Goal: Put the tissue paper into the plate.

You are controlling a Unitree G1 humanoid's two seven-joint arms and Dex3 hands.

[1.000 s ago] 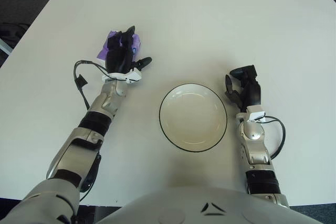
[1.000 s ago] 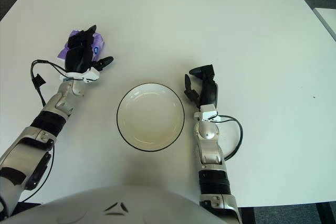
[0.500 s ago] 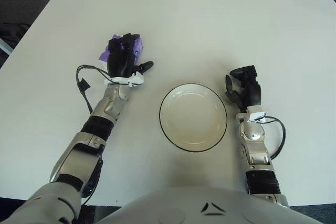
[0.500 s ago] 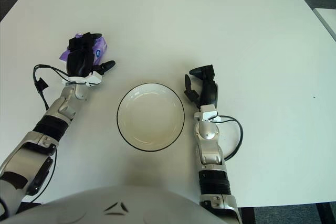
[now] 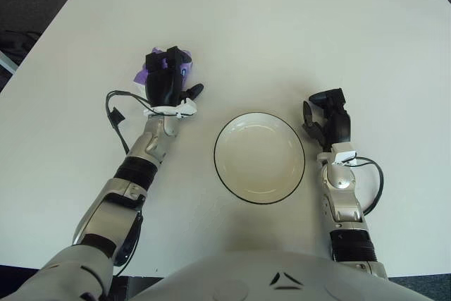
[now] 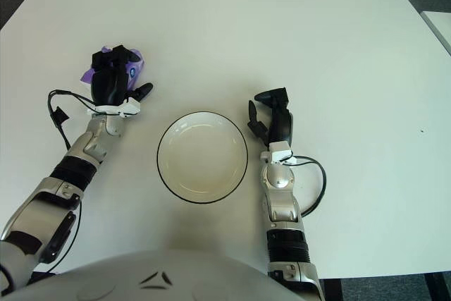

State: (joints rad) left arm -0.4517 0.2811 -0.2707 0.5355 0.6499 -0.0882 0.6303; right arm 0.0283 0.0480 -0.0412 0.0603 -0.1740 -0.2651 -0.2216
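Left hand (image 5: pixel 167 84) curls over the purple tissue pack (image 5: pixel 184 68), not yet gripping it; plate (image 5: pixel 259 158) sits apart.

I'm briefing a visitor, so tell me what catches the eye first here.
The left hand, far left on the white table, is closing over a purple tissue pack. An empty white plate with a dark rim sits at the centre. The right hand shows just right of it, holding nothing.

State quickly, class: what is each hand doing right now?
Left hand: closing on the purple tissue paper.
Right hand: beside the plate, holding nothing, fingers relaxed.
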